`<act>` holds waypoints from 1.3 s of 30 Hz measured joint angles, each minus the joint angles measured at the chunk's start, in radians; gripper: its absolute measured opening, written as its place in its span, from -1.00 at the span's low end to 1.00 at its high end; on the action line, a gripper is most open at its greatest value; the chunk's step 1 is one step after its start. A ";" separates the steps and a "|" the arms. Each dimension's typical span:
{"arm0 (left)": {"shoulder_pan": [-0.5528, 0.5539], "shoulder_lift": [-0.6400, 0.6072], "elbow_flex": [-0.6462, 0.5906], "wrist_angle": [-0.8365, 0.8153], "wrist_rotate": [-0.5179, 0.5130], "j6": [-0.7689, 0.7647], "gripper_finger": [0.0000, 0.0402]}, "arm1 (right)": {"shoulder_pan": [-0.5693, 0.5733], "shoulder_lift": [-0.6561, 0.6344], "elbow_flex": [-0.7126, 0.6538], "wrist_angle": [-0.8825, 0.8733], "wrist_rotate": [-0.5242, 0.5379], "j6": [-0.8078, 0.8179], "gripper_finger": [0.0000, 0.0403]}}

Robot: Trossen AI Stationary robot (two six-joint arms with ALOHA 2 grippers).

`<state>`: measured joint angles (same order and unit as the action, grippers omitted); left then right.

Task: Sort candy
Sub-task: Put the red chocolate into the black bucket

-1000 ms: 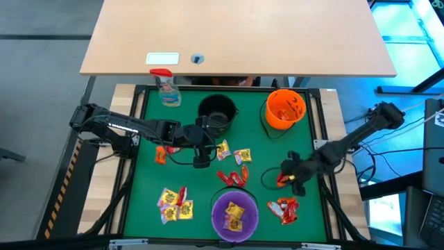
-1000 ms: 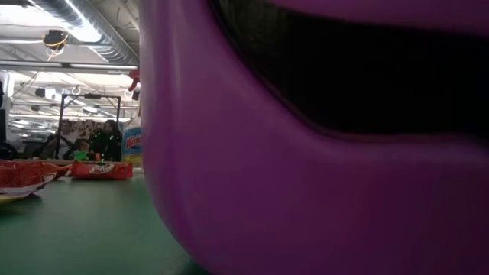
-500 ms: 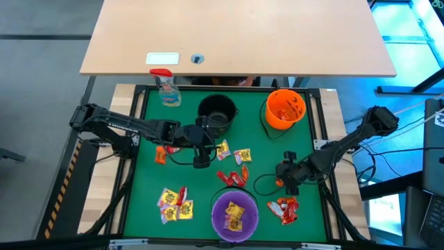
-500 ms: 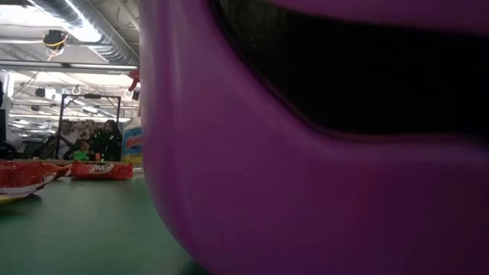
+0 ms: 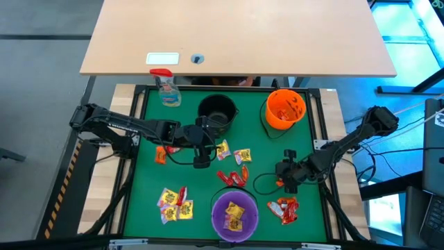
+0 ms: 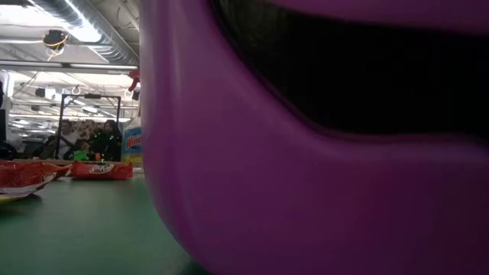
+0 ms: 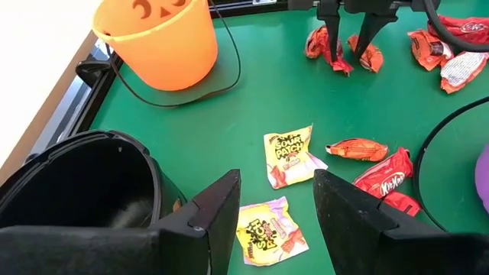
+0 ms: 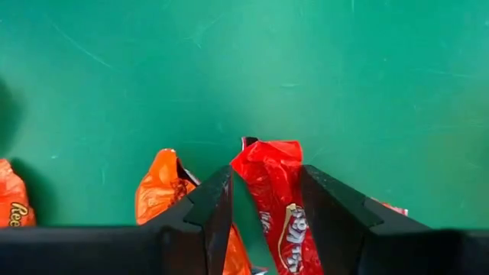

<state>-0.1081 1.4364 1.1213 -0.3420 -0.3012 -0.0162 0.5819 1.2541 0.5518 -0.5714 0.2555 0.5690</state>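
Note:
Candy packets lie scattered on the green mat [image 5: 263, 146]: yellow ones [image 5: 173, 203] near left, yellow ones [image 7: 288, 153] at the middle, red ones [image 5: 232, 177] above the purple bowl [image 5: 216, 208]. My right gripper [image 8: 265, 179] is open and points down at the mat's right side. Its fingers stand on either side of a red packet [image 8: 267, 164], with an orange packet [image 8: 157, 195] beside it. My left gripper [image 7: 275, 206] hangs open and empty above the mat, next to the black bowl [image 5: 217, 111]. My right gripper comes from above with its fingers [image 8: 218, 202] astride the red packet's end [image 8: 263, 153], which lies flat on the mat. Whether the fingers touch the packet I cannot tell.
An orange bucket [image 5: 285, 109] stands at the far right and a spray bottle [image 5: 166, 89] at the far left. More red packets [image 5: 286, 208] lie near the right corner. The purple bowl [image 6: 306, 153] fills most of the low view.
My right gripper has sunk toward the mat and shifted a little toward the table's left, tipping steeper, down over the red and orange packets. It has since kept still. Its fingers have kept the same gap.

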 joint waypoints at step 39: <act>0.000 0.000 0.000 0.000 0.004 -0.010 -0.22 | 0.000 0.041 0.002 -0.025 -0.004 0.025 -0.53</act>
<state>-0.1081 1.4364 1.1213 -0.3416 -0.2974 -0.0265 0.5823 1.2949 0.5533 -0.5965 0.2512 0.5935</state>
